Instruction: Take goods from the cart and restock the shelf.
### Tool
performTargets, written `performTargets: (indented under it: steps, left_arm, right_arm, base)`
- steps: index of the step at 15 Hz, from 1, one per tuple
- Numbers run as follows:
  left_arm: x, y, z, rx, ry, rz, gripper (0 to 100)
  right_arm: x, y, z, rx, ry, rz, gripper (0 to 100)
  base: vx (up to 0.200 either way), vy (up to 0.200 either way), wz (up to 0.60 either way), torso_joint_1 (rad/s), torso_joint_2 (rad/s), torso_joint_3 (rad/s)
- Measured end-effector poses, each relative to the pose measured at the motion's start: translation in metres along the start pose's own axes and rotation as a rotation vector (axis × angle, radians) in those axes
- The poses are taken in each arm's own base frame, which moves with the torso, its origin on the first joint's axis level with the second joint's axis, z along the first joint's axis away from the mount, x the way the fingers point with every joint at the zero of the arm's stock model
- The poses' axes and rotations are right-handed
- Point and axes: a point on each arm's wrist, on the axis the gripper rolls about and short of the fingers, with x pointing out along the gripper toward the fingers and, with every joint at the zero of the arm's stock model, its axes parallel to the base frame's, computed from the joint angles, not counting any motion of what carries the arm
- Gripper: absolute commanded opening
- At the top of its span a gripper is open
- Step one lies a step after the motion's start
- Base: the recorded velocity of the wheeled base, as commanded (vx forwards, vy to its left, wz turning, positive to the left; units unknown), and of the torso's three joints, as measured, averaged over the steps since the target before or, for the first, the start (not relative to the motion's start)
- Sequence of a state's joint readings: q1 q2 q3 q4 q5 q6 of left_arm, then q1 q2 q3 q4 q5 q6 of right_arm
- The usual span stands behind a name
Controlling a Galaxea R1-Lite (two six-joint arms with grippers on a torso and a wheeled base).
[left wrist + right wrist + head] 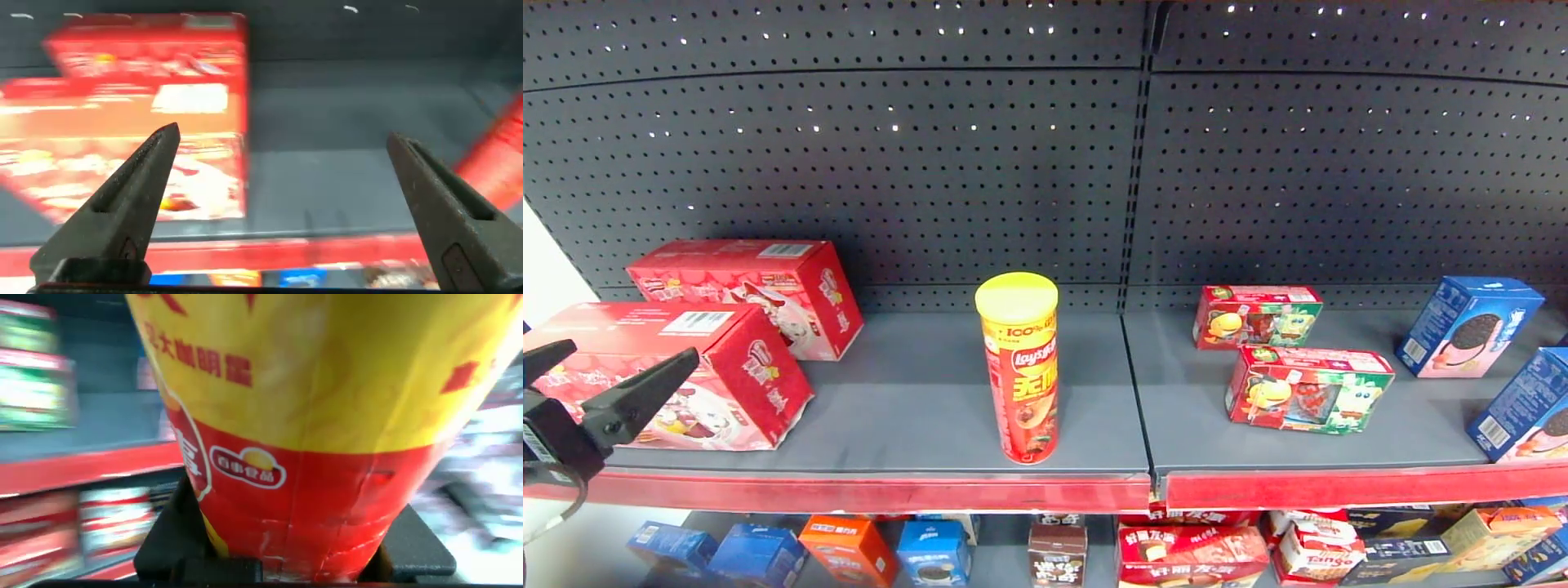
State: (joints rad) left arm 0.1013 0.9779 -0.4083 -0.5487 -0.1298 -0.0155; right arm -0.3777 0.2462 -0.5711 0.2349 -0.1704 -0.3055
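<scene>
A tall red chip can with a yellow lid stands upright near the front edge of the grey shelf. My left gripper hangs open at the shelf's left end, in front of a large red box. The left wrist view shows this gripper with nothing between its fingers, the red box beyond it and the can off to one side. My right gripper is shut on a yellow and red snack package that blocks most of its wrist view.
A second red box sits behind the first. Right of the shelf divider lie two cartoon-printed boxes and blue cookie boxes. Bare shelf lies on both sides of the can. The lower shelf holds several packed goods.
</scene>
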Motion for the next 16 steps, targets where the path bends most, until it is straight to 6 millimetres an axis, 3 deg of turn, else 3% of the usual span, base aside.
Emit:
performTargets:
  steps: [3,6,11,16]
  left_arm:
    - [0.004,0.003,0.008,0.002,-0.018,0.091,100]
    - [0.008,0.007,0.008,0.001,-0.010,0.209,100]
    - [-0.008,0.009,-0.021,0.001,0.060,0.255,100]
    - [-0.016,0.008,-0.023,0.016,0.048,0.258,100]
  right_arm:
    - [0.030,0.006,0.013,0.099,0.060,0.266,0]
    - [0.055,0.008,0.032,0.148,0.092,0.415,0]
    - [0.100,0.024,0.067,0.141,0.069,0.644,0]
    - [0.119,0.053,0.085,0.073,0.029,0.796,0]
  base:
    - [0.000,0.000,0.00,0.000,0.00,0.000]
    - [0.000,0.000,0.00,0.000,0.00,0.000]
    - [0.000,0.000,0.00,0.000,0.00,0.000]
    - [0.000,0.000,0.00,0.000,0.00,0.000]
